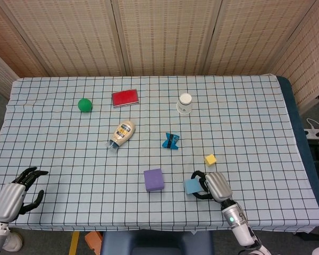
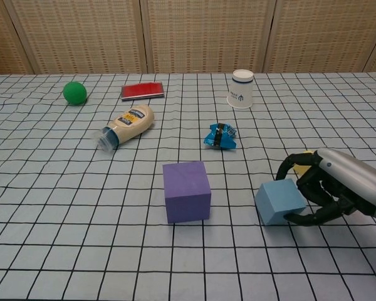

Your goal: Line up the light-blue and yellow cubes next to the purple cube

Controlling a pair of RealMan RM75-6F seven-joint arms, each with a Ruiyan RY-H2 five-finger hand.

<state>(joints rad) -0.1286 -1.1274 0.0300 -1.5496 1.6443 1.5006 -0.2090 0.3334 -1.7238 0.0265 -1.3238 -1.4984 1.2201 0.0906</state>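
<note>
On my desk, under its checked cloth, the far side carries a green ball, a flat red box and an upturned white paper cup. Closer in, a mayonnaise bottle lies on its side, and a crumpled blue wrapper sits just beyond the cubes. None of these lies between the cubes, so the strip from the purple cube to the light-blue cube shows only cloth.

The purple cube stands square near the front edge. The light-blue cube sits to its right with a gap between them, turned a little off the grid lines. The yellow cube is further back and to the right; in the chest view I see only a sliver of it behind my right hand.

That right hand lies low on the cloth, its dark fingers curled around the right side of the light-blue cube and touching it at the front lower edge and over the back (I cannot tell whether it is truly gripped or only cupped). The cube rests on the desk.

My left hand hangs at the front-left corner, well apart from everything, fingers spread and holding nothing
</note>
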